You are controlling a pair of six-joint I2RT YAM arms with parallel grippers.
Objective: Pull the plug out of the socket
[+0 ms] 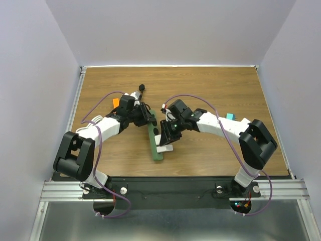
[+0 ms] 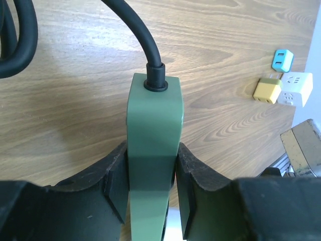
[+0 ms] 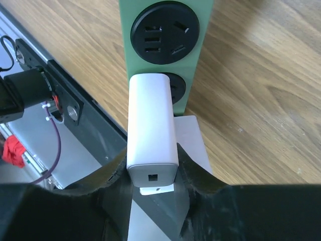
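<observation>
The dark-green socket strip (image 1: 156, 138) lies slanted at the table's middle; its black cord (image 2: 147, 43) leaves its far end. My left gripper (image 1: 147, 116) is shut on the strip's cord end, and in the left wrist view my left gripper (image 2: 150, 165) has both pads pressed on the green sides (image 2: 153, 115). A white block plug (image 3: 151, 128) sits with its far end against the second round black outlet (image 3: 175, 86) of the strip (image 3: 200, 30). My right gripper (image 3: 152, 161) is shut on the plug's sides, and it is over the strip's near end (image 1: 168, 134).
A white flat piece (image 3: 193, 140) lies under the plug by the strip's near end. Blue (image 2: 282, 59), yellow (image 2: 267, 91) and white (image 2: 296, 88) adapters lie to the right. An orange item (image 1: 116, 102) lies at the left. The black base rail (image 3: 75, 108) runs along the table's near edge.
</observation>
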